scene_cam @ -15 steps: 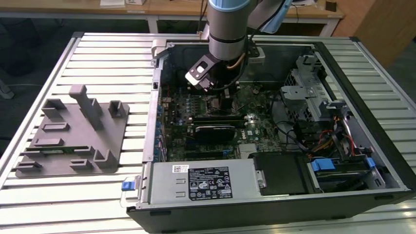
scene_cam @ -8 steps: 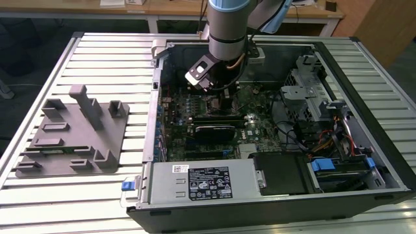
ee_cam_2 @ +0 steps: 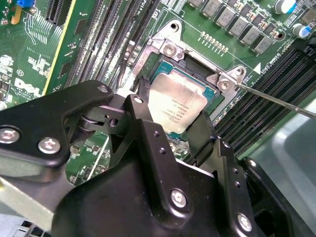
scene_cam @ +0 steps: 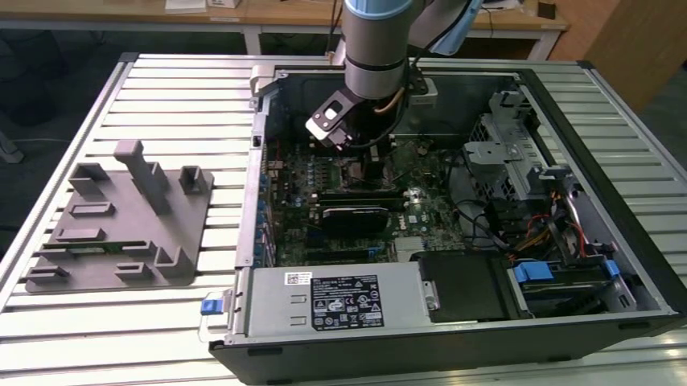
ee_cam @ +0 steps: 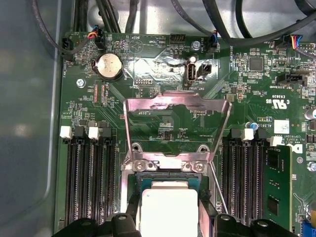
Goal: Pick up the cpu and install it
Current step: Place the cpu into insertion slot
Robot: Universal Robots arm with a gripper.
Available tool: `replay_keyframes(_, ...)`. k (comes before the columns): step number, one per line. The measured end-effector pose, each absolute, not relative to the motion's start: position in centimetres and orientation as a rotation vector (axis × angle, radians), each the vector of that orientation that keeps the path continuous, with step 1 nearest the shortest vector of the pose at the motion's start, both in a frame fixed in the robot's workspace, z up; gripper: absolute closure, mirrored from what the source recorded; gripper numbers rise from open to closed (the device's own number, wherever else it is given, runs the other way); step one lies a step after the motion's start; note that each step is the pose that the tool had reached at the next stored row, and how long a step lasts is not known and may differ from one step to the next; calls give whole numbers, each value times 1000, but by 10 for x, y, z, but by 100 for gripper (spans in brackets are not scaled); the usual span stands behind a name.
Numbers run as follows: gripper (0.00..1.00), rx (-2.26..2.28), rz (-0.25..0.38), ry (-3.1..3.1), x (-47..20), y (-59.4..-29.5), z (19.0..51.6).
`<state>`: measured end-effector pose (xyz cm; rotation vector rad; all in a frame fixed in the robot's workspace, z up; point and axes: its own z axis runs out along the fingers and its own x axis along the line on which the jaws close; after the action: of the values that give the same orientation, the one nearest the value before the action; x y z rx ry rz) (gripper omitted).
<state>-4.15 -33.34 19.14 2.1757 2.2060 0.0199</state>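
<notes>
Looking through the second wrist view, I found the cpu (ee_cam_2: 175, 106) lying directly between the fingers (ee_cam_2: 143, 94), not off to either side. The gripper (ee_cam_2: 172, 107) had them closed against two opposite edges of the chip, pinching it with its silvery top facing up. The chip is close to square, so it had no long axis to line up. What mattered was that its edges ran parallel to the socket (ee_cam_2: 211, 94) beneath it.

In the first wrist view the cpu (ee_cam: 169, 210) sat squarely over the socket opening, with a finger (ee_cam: 132, 217) tight against its flank. I judged it to be at or just above its seat, but could not tell whether it was fully down. The load plate (ee_cam: 177, 98) was swung open, lying back over the motherboard (ee_cam: 163, 54) on the far side of the socket from the gripper. The thin retention lever (ee_cam: 217, 182) slanted out alongside. Memory slots (ee_cam: 89, 182) ran on both sides of the socket.

From the exterior view, the arm (scene_cam: 376, 48) reached straight down into the open computer case (scene_cam: 322, 310) on the slatted desk (scene_cam: 161, 96).
</notes>
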Motion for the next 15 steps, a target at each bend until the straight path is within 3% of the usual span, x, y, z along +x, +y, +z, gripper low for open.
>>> replay_keyframes(15, 46, 2184, 20, 2198, -40, -333, 191)
